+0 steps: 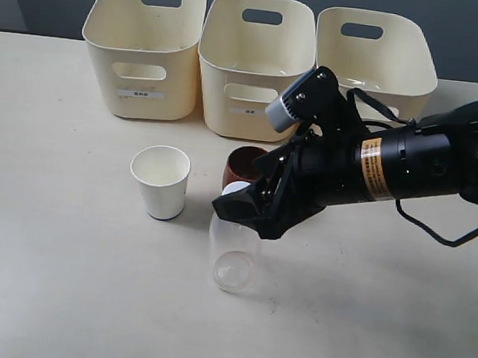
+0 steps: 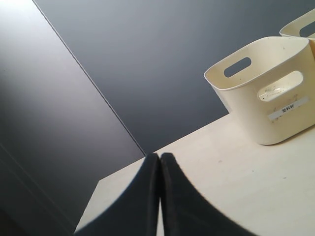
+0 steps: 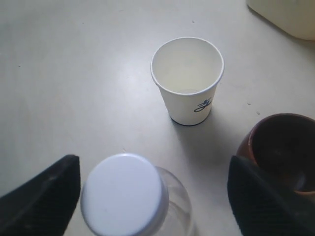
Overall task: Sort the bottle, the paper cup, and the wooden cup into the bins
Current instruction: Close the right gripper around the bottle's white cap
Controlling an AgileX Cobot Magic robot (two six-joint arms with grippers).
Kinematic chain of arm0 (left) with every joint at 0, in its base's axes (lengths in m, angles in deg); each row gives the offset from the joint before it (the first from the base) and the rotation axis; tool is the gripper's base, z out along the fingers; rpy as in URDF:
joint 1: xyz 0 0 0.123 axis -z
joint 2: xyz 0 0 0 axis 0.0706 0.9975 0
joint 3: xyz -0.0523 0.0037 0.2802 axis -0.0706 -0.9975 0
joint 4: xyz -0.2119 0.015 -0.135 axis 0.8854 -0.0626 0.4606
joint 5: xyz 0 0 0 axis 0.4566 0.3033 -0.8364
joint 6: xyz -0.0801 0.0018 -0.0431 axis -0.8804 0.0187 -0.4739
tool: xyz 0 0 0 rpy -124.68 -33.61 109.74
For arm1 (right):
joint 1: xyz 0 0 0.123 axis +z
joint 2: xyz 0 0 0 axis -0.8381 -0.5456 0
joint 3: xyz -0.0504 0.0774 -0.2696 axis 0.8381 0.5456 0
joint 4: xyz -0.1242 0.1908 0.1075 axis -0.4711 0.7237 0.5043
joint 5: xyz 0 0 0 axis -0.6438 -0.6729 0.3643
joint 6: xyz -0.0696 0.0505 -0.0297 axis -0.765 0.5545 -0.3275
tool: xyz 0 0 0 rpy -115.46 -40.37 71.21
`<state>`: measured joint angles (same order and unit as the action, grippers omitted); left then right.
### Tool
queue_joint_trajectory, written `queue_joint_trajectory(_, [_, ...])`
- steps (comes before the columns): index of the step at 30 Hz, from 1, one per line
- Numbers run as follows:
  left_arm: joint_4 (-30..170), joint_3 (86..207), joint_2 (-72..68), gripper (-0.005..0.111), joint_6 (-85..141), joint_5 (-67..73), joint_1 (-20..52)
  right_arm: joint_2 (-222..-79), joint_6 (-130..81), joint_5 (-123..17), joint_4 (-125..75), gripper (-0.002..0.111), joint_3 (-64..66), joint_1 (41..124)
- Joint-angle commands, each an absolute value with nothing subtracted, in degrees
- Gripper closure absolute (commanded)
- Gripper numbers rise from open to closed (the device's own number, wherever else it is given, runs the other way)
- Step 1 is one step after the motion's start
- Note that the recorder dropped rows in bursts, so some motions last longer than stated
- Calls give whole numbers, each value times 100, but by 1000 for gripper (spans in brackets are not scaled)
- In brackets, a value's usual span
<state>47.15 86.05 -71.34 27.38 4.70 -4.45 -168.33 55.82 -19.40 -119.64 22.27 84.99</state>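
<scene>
The clear bottle stands upright in the middle of the table, its white cap between the fingers of my open right gripper, closer to one finger than the other. The reddish-brown wooden cup sits just behind the bottle, beside one finger. The white paper cup stands upright to the left. Three cream bins line the back edge. My left gripper is shut on nothing and is out of the exterior view.
The left bin shows in the left wrist view, with a dark wall behind the table. My right arm stretches in from the right, in front of the right bin.
</scene>
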Motion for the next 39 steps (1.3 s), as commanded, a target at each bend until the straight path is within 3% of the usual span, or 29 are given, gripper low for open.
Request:
queue_joint_trajectory(1, [4766, 8595, -7162, 107, 2717, 433, -448, -16843, 5538, -1900, -11941, 31, 2187, 8501])
queue_joint_trajectory(39, [4766, 8595, -7162, 107, 2717, 433, -448, -16843, 5604, -2130, -12101, 31, 2187, 8501])
